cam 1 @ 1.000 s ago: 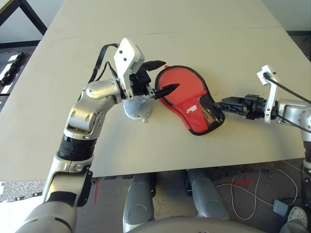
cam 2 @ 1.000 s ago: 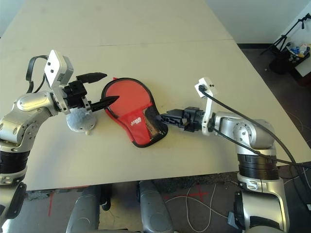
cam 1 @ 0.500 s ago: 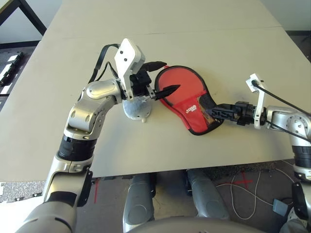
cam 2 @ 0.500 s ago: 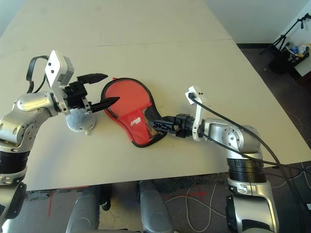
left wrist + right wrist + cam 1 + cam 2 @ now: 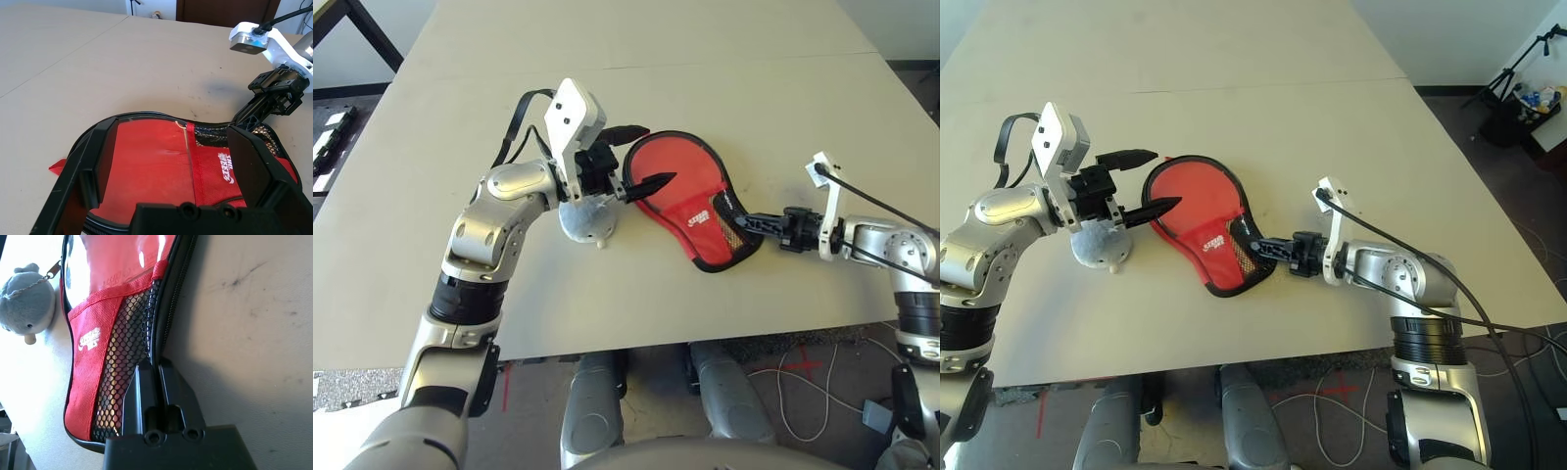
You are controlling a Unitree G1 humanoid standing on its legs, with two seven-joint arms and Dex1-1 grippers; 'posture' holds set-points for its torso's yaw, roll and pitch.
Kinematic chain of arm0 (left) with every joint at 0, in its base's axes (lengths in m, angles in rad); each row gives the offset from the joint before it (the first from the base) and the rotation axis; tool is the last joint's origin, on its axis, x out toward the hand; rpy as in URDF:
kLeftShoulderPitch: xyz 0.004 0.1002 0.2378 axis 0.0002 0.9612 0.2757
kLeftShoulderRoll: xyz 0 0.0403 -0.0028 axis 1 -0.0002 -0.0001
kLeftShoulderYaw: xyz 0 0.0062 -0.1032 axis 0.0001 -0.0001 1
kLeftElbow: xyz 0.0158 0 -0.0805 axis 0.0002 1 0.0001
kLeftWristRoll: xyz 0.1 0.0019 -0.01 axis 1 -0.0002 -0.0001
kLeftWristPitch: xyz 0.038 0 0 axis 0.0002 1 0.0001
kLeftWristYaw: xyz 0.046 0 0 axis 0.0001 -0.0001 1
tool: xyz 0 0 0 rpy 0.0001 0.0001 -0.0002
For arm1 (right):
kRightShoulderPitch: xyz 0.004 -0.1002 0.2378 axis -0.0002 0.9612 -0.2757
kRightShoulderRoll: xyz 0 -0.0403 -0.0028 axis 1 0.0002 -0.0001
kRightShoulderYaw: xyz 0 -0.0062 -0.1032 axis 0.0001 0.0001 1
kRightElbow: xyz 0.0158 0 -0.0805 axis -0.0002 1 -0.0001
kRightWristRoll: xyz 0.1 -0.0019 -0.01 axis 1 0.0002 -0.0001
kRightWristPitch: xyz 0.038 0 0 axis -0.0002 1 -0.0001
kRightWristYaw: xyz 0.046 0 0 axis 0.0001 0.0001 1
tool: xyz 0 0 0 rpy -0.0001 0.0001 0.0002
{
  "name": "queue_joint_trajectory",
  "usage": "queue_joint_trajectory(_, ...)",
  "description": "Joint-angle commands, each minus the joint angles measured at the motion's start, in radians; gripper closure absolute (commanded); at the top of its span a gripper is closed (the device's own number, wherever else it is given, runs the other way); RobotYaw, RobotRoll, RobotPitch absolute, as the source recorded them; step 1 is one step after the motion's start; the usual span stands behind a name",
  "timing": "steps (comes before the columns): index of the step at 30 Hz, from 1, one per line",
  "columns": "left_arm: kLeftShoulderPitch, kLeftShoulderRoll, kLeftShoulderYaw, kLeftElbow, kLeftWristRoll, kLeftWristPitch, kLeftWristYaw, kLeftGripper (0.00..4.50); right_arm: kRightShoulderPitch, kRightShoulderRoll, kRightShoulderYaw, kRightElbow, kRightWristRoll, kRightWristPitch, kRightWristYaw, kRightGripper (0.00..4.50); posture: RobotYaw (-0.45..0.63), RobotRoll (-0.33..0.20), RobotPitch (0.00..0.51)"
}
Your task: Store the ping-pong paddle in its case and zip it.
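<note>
- Right wrist view looks along the right gripper (image 5: pixel 157 377), whose two black fingers are pressed together on the black zipper edge of the case (image 5: pixel 110 318), beside its black mesh pocket (image 5: pixel 128 347)
- Same view catches the grey plush charm (image 5: pixel 27 303) lying on the table just off the case's far side, joined to it by a thin chain
- Left eye view has the red fabric case (image 5: pixel 690 201) flat on the beige table (image 5: pixel 724 88), narrow mesh end pointing to the right gripper (image 5: pixel 736 221), round end towards the left gripper (image 5: pixel 639 157)
- Left gripper hovers with its fingers spread wide over the round end, holding nothing; the charm (image 5: pixel 587 221) sits below it
- Left wrist view shows the white logo (image 5: pixel 226 166) on the red band and the right gripper (image 5: pixel 244 120) meeting the case's far edge
- The ping-pong paddle itself cannot be told apart from the case in any view
</note>
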Motion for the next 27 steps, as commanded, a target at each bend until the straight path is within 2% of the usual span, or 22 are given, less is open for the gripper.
queue_joint_trajectory(1, 0.003, 0.002, -0.019, -0.001, 0.003, 0.002, -0.01, 0.0, 0.032, 0.003, 0.002, -0.003, 0.004, 0.026, -0.015, 4.48, -0.11, 0.0, 0.263)
queue_joint_trajectory(9, 0.01, 0.003, -0.022, -0.004, 0.008, -0.001, -0.011, 0.0, 0.066, 0.007, -0.064, -0.045, 0.067, 0.107, -0.041, 4.48, -0.11, 0.0, 0.267)
queue_joint_trajectory(14, 0.014, 0.001, -0.023, -0.005, 0.009, -0.002, -0.009, 0.0, 0.135, 0.003, -0.122, -0.119, 0.118, 0.171, -0.067, 4.48, -0.11, 0.0, 0.27)
queue_joint_trajectory(20, 0.017, -0.003, -0.028, 0.0, 0.011, -0.008, -0.011, 0.0, 0.212, -0.089, -0.163, -0.149, 0.14, 0.164, -0.034, 4.48, -0.12, 0.0, 0.273)
queue_joint_trajectory(27, 0.013, -0.008, -0.035, 0.009, 0.008, -0.015, -0.014, 0.0, 0.247, -0.203, -0.196, -0.076, 0.131, 0.108, 0.026, 4.48, -0.13, 0.0, 0.275)
